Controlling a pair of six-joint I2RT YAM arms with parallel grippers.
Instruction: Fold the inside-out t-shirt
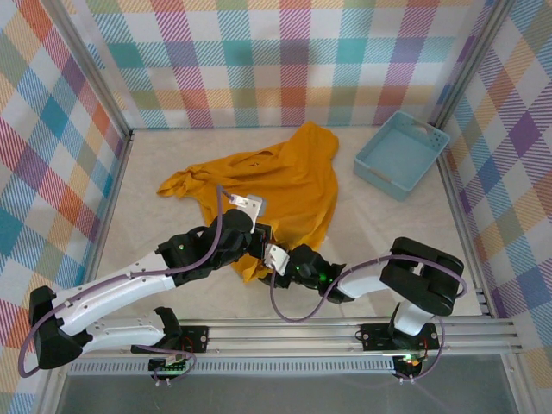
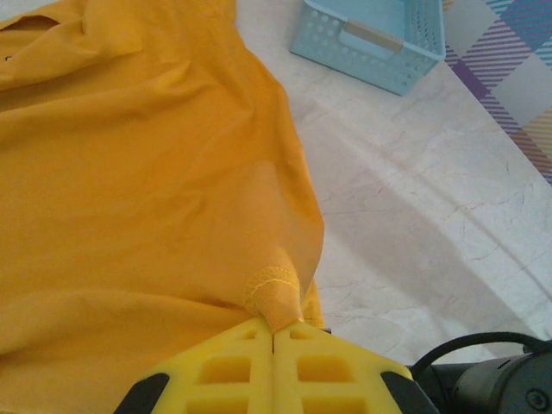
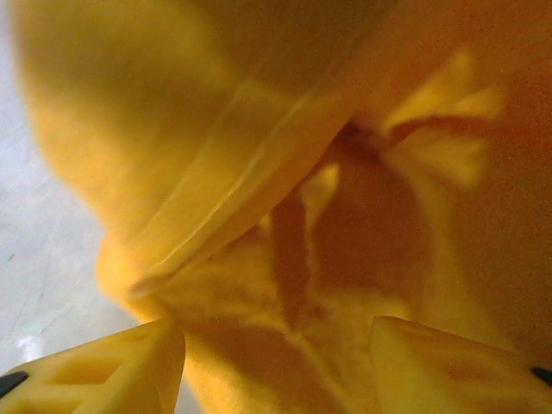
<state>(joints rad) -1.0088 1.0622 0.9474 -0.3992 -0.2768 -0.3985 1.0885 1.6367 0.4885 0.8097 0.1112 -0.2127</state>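
The inside-out t-shirt [image 1: 289,185] lies spread and rumpled on the table, mustard-orange, with its near edge pulled toward the arms. My left gripper [image 1: 261,235] is at that near edge. In the left wrist view its yellow fingers [image 2: 216,371] are pressed together on a stitched hem fold [image 2: 274,297] of the t-shirt [image 2: 129,172]. My right gripper [image 1: 276,259] sits just beside it, under the same edge. Its jaws [image 3: 276,354] stand apart, with bunched shirt cloth [image 3: 259,172] right in front of them and between them.
A light blue basket [image 1: 401,153] stands at the back right, also seen in the left wrist view [image 2: 371,39]. Pale marbled tabletop [image 1: 388,233] lies bare right of the shirt. Plaid walls and metal frame rails surround the table.
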